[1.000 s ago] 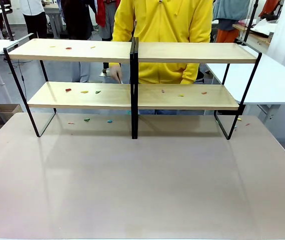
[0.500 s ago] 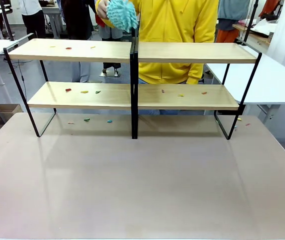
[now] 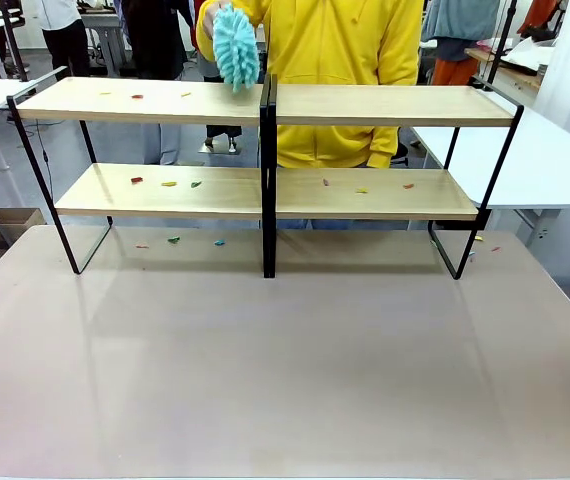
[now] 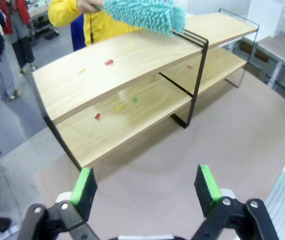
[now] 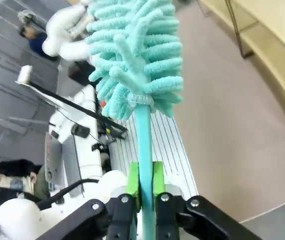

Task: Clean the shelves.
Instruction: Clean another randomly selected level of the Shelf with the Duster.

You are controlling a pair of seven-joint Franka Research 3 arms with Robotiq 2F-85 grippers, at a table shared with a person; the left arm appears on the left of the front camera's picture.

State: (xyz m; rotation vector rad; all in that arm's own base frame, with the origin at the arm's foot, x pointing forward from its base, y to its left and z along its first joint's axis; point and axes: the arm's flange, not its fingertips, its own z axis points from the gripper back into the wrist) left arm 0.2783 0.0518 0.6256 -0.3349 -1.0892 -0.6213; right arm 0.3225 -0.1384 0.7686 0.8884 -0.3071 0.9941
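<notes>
Broad tabletop [image 3: 285,370] before shelves' [image 3: 165,192] front edge

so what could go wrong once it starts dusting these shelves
The right gripper pinches its duster by a thin handle; pressing on the shelves could twist it loose.
The person's duster hangs over the top board by the centre post; a sweep there could hit it.
Scraps may fall to the table.

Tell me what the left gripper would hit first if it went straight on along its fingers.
Probably the table top just short of the shelves: the left gripper, jaws open, points down at it with nothing between. Depth is unclear; it could be the lower board instead.
</notes>
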